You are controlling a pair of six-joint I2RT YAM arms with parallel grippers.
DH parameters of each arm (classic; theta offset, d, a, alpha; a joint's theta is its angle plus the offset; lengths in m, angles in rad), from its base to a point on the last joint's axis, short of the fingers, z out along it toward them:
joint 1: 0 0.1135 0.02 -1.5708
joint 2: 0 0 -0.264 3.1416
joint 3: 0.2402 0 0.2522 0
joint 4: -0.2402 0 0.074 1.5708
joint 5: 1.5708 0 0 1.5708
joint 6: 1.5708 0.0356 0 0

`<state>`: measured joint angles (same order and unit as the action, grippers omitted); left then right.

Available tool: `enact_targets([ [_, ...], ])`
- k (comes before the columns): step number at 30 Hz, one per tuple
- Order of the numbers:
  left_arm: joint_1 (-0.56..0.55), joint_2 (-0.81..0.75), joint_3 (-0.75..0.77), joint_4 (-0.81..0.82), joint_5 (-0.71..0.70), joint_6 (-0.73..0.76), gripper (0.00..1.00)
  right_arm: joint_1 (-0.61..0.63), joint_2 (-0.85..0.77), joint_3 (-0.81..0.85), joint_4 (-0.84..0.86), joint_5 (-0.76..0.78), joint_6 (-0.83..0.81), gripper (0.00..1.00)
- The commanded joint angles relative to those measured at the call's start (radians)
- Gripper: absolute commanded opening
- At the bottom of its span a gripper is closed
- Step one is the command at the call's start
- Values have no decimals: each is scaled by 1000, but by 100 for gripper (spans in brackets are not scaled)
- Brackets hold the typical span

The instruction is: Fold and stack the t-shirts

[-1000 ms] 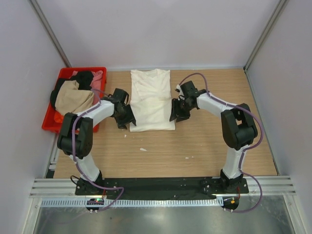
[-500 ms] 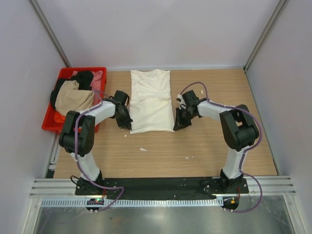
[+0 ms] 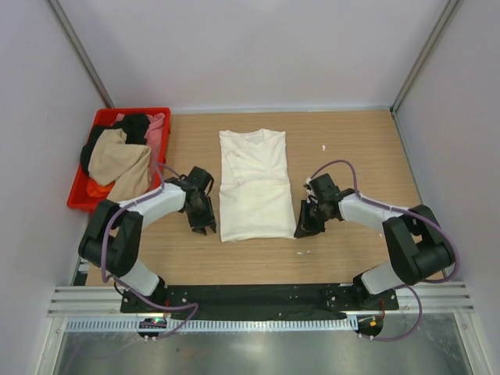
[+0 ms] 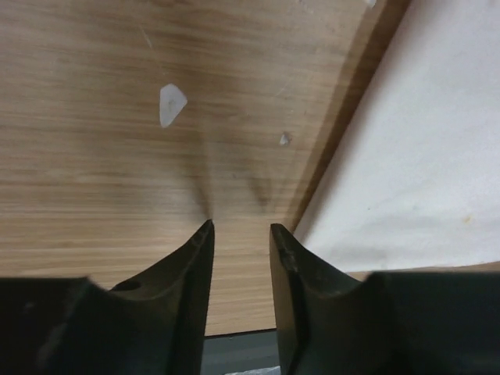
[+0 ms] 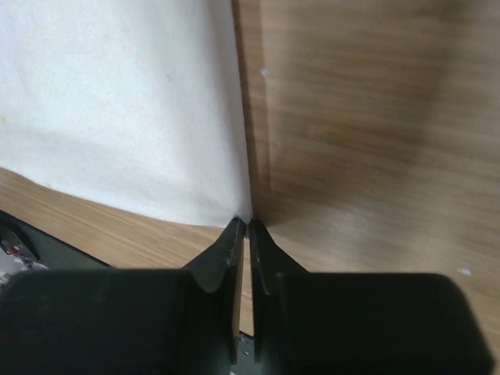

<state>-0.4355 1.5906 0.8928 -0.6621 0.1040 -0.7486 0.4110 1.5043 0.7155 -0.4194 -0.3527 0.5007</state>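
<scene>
In the middle of the tabletop (image 3: 367, 148): a cream t-shirt (image 3: 254, 187) is laid out flat, folded lengthwise into a long rectangle. The collar end is pointed away from the arm bases and the hem end sits nearest them.
Left fingers (image 4: 199, 250): parted by a narrow gap, nothing held. They're set down low over bare wood just beside the shirt's left hem corner, and the cloth edge is seen off to the right in the left wrist view, not between the tips.
Right fingers (image 5: 230, 242): closed down to a thin slit, parked right at the shirt's right hem corner. The corner of the cloth is met by the tips, but whether any of it is actually pinched can't be told.
Red crate (image 3: 137, 111): tucked in the far-left corner, part of it hanging past the tabletop's left edge.
Crate contents: a tan t-shirt (image 3: 113, 160) is heaped on top, draped over the near rim, with a black t-shirt (image 3: 137, 125) and a pink t-shirt (image 3: 158, 123) behind it and a bit of orange t-shirt (image 3: 98, 187) peeking out underneath.
Extras: a few small white scraps (image 4: 172, 104) are scattered on the wood.
</scene>
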Motion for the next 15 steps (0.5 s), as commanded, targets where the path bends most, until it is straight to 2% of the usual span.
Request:
enact_targets([
  [1, 0, -75, -5, -33, -1, -14, 38, 5, -94, -47, -12, 32, 55, 17],
  [4, 13, -92, 73, -62, -75, 52, 44, 5, -147, -12, -56, 55, 55, 31],
  [7, 61, -51, 186, -44, -64, 104, 45, 5, -153, 68, -119, 112, 32, 35],
  [10, 95, 11, 256, 27, -11, 173, 44, 2, -92, 208, -136, 152, -37, 36],
  [11, 101, 31, 299, 59, -4, 192, 44, 3, -70, 292, -143, 162, -103, 37],
  [14, 119, 149, 389, 81, 49, 248, 45, -1, 26, 425, -142, 137, -223, 41],
  [15, 121, 176, 408, 91, 72, 267, 44, -3, 52, 455, -147, 132, -310, 42],
])
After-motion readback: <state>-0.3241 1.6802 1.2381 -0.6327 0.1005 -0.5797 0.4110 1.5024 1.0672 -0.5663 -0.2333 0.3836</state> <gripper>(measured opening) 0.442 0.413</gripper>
